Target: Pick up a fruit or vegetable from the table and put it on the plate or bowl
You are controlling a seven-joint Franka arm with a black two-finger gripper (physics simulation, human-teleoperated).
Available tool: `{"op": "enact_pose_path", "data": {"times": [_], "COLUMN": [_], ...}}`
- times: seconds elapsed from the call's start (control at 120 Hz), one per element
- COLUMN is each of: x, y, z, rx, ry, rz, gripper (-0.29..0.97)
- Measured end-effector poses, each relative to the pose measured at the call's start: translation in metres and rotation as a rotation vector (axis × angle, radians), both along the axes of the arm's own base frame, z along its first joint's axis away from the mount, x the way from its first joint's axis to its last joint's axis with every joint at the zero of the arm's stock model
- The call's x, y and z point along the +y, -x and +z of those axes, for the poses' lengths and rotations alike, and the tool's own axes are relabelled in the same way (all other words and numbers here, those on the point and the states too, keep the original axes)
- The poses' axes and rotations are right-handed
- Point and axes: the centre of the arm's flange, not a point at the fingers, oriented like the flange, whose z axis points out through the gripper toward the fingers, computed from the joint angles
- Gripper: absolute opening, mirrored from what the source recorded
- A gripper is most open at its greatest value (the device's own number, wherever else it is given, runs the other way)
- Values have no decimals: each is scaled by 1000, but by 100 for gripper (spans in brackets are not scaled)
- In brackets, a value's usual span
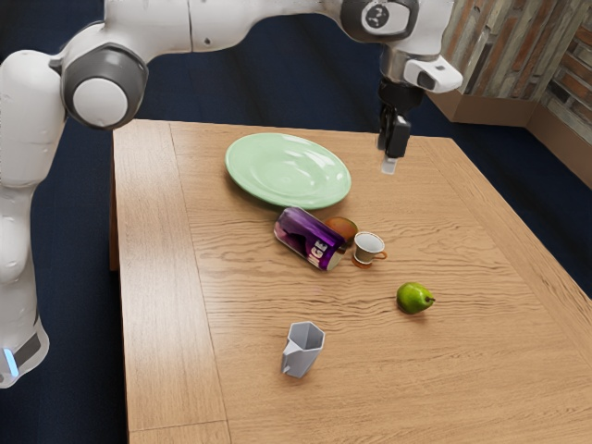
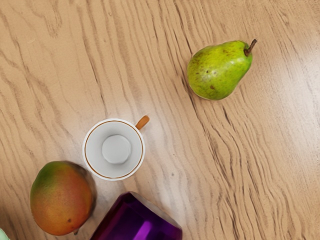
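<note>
A green pear lies on the wooden table toward the exterior view's right; in the wrist view the pear lies with its stem pointing away from the cup. A red-orange mango sits half hidden behind a purple can; the wrist view has the mango right beside the cup. The pale green plate rests at the table's back. My gripper hangs open and empty high above the table, to the right of the plate and behind the mango.
A purple can lies on its side against the mango, with a small white cup next to it. A grey angular mug stands near the front. In the wrist view the cup sits above the mango and the can.
</note>
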Motion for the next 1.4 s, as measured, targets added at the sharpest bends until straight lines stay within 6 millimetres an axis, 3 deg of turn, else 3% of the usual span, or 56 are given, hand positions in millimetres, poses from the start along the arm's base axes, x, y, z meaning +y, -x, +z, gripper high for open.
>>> {"op": "enact_pose_path", "data": {"times": [0.175, 0.45, 0.558, 0.658, 0.783, 1.008, 1.4], "x": [-42, -81, -91, -96, -103, -110, -100], "y": [-22, -52, -65, -75, -80, -85, -93], "z": [-26, -76, -110, -142, -162, -176, -208], "rx": [-27, -36, -1, 36, 58, 58, 102], "ry": [37, 67, 73, 80, 88, 102, 99], "rz": [-72, -124, -136, -140, -148, -156, -142], "gripper": [66, 66, 66, 66, 66, 66, 66]}}
